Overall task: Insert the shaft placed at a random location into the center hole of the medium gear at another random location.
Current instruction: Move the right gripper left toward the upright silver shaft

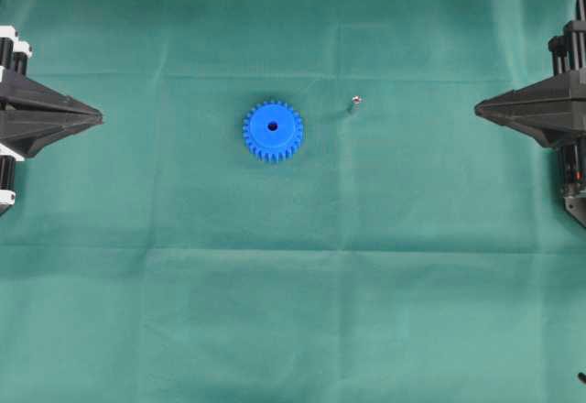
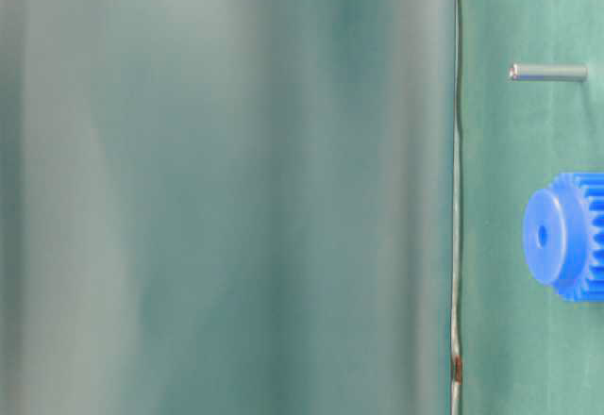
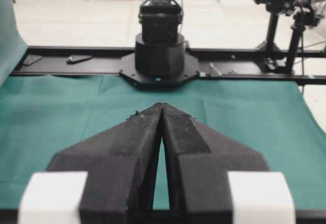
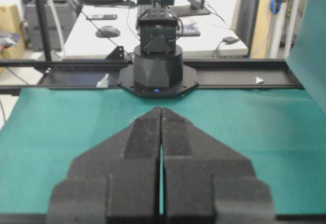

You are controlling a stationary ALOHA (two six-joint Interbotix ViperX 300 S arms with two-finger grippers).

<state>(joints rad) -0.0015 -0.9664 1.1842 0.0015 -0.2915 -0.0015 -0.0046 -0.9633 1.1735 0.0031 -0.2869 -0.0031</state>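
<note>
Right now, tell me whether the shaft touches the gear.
Apart. The overhead view shows bare green cloth between the shaft and the gear; the table-level view shows the same gap.

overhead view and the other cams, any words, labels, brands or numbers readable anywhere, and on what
None can be read in any view.
The medium gear, the shaft and the green cloth bear no markings.
Clutter on the desks behind the arms in the wrist views is too small and blurred to read.

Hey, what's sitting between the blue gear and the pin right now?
Nothing: the overhead view shows only bare green cloth between gear and pin.
</note>
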